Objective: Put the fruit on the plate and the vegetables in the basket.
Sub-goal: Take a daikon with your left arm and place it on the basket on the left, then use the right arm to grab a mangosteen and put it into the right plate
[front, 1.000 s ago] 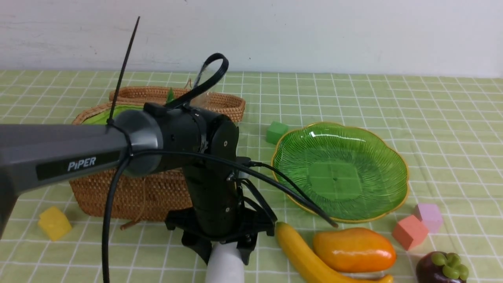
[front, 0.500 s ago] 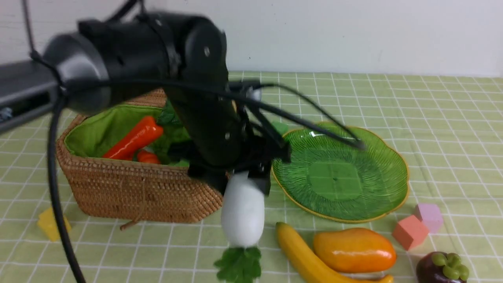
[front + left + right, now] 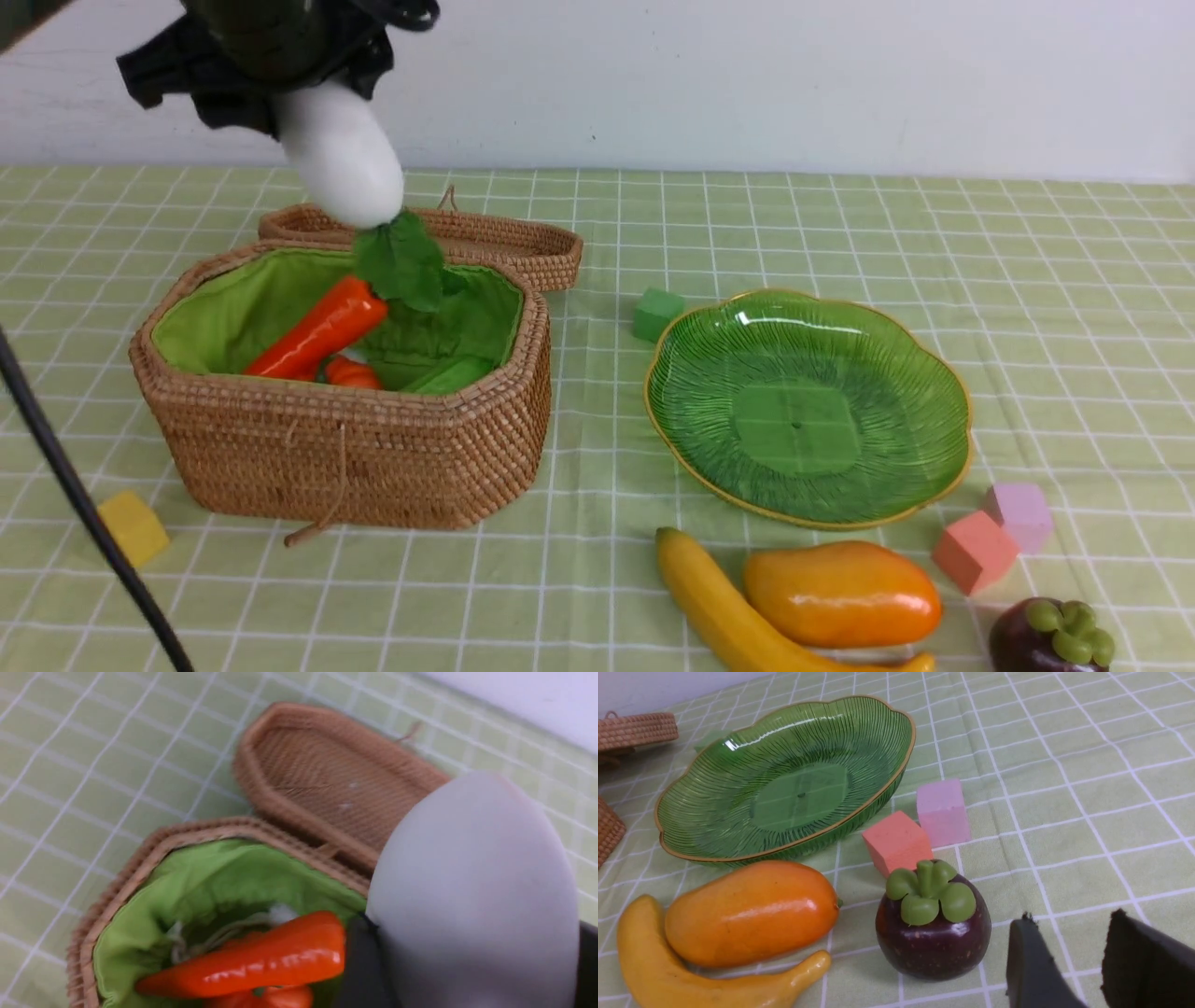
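Note:
My left gripper (image 3: 280,89) is shut on the white radish (image 3: 341,159), holding it leaves-down high above the back of the open wicker basket (image 3: 355,448). The radish fills the right part of the left wrist view (image 3: 472,896). A carrot (image 3: 317,327) and an orange pumpkin (image 3: 353,373) lie in the basket's green lining; the gourd (image 3: 448,375) shows as a light-green edge. The green plate (image 3: 808,406) is empty. Banana (image 3: 719,607), mango (image 3: 840,593) and mangosteen (image 3: 1050,639) lie on the cloth in front of it. My right gripper (image 3: 1069,919) is open beside the mangosteen (image 3: 933,928).
The basket's woven lid (image 3: 485,243) lies open behind it. Foam cubes sit around: green (image 3: 656,314) by the plate, yellow (image 3: 133,527) at the front left, salmon (image 3: 971,551) and pink (image 3: 1019,513) near the mangosteen. A black cable (image 3: 84,523) crosses the front left.
My left arm lifted the radish from the table by the banana, swinging it up and to the left to above the basket. The fruit and the plate have not moved.

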